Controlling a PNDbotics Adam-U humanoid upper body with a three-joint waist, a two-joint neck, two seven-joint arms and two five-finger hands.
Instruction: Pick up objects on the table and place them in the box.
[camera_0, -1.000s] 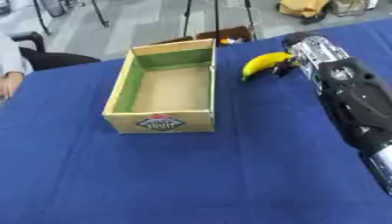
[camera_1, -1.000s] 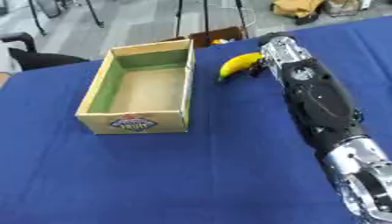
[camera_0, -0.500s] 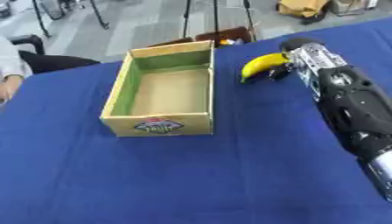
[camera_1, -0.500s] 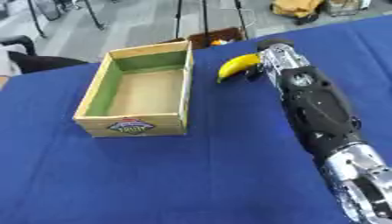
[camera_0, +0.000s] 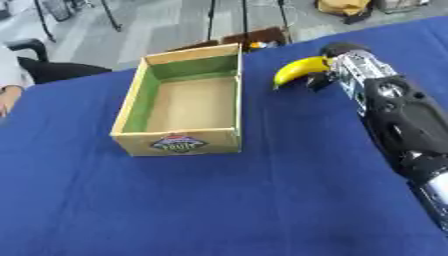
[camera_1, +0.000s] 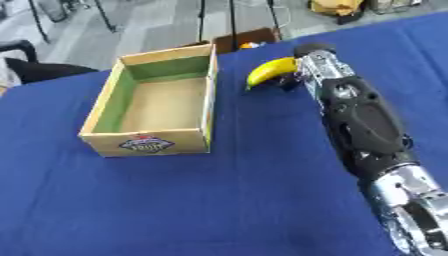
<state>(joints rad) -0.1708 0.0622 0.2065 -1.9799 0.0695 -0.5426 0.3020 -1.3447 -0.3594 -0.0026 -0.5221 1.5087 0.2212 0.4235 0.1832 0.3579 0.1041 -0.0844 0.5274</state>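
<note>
Blue tabletop (camera_0: 219, 205) is seen covered edge to edge in cloth, nothing else lying on it near the work. Box (camera_0: 182, 101) is set left of centre, open top, green inside walls, bare floor, nothing yet placed in it. Right arm (camera_1: 359, 120) is stretched in from the lower right, across the cloth toward the far side. Right hand (camera_0: 337, 67) is found at the banana (camera_0: 295, 70), just right of it and touching; only the back of the hand is shown, so it cannot be told how far the fingers are opened or whether anything is actually held. Banana is seen right of the box's far corner, apart from the box, curved tip pointing down and left. Left hand is not shown in either view.

Risks, judged from this layout:
- Grasp may be missed or only partial: the fingers are hidden behind the hand, and a curved smooth fruit could be rolled or nudged aside instead of closed on.
- If lifted by 1 end, the banana could be swung or dropped on the way across.
- The right wall of the box stands between banana and box floor; a low carry could strike the rim and shove or tip the box.
- A late release could land the banana on the rim or the cloth beyond.
</note>
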